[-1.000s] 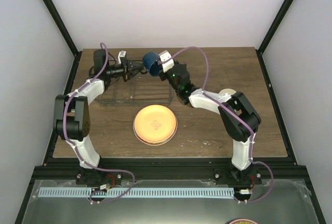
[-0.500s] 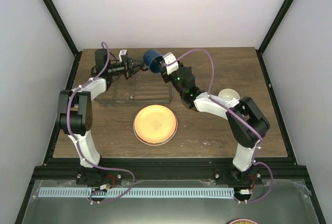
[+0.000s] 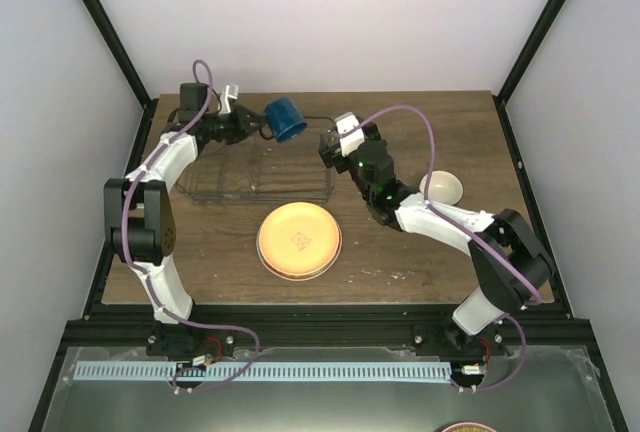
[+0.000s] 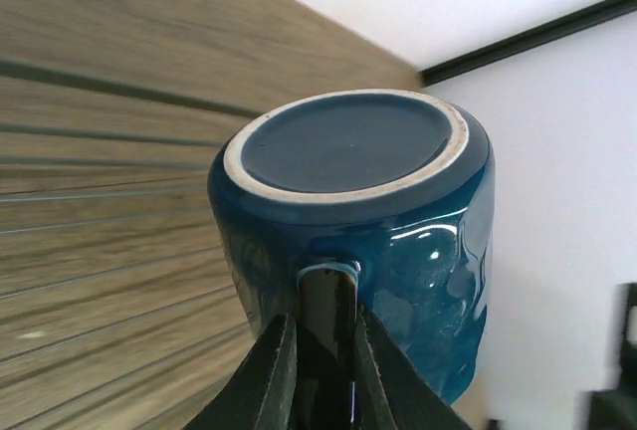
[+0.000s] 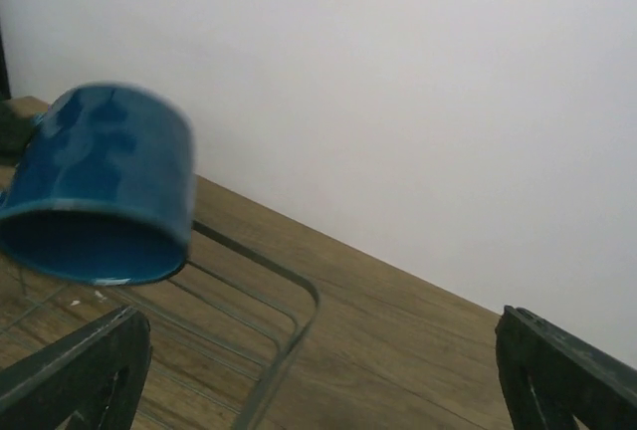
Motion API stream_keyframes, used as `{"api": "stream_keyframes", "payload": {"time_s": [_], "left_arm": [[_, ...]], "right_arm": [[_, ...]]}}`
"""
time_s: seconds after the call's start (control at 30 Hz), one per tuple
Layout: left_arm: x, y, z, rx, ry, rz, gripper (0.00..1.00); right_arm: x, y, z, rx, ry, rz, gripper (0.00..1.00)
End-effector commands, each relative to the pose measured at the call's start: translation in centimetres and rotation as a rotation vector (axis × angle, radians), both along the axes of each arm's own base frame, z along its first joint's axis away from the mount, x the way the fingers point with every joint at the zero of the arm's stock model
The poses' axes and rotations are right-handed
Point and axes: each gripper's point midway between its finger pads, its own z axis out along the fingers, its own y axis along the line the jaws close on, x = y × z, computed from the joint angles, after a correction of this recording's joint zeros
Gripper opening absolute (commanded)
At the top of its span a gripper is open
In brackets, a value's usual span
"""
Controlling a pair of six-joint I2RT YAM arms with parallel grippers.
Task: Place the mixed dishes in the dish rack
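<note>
While the left jaws clamp the dark blue mug (image 3: 288, 119) by its handle, mouth tilted down above the far end of the wire dish rack (image 3: 215, 192), likely to drain, the right jaws stand wide apart, empty.

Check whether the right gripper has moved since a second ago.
Yes. The right gripper has let go of the dark blue mug and drawn back rightward, toward the dish rack's right end; the left gripper holds the mug.

Lab cell (white walls (image 3: 330, 12), black frame (image 3: 104, 22))
</note>
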Motion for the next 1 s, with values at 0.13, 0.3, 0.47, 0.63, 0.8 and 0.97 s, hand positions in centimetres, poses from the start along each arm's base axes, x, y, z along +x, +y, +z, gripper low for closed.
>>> {"api": "stream_keyframes", "payload": {"time_s": [0.13, 0.3, 0.47, 0.63, 0.8, 0.97], "left_arm": [[-2.3, -0.1, -1.5, 0.500, -0.349, -0.037, 0.00], [-3.1, -1.7, -1.6, 0.609, -0.486, -0.020, 0.00], [-3.0, -3.1, -3.2, 0.700, -0.552, -0.005, 0.00], [-2.7, -3.8, -4.8, 0.777, -0.602, 0.065, 0.00], [-1.7, -3.8, -5.6, 0.782, -0.633, 0.123, 0.00], [-0.4, -4.5, -5.5, 0.774, -0.660, 0.155, 0.00]], "right_arm": [[0.0, -3.5, 2.5, 0.022, -0.024, -0.126, 1.00], [0.4, -3.9, 2.7, 0.015, -0.027, -0.135, 1.00], [0.5, -3.9, 2.4, 0.013, -0.019, -0.126, 1.00], [0.5, -4.0, 2.0, -0.003, -0.012, -0.112, 1.00], [0.5, -4.0, 1.4, -0.022, 0.003, -0.095, 1.00], [0.7, -3.7, 0.6, -0.042, 0.028, -0.071, 1.00]]}}
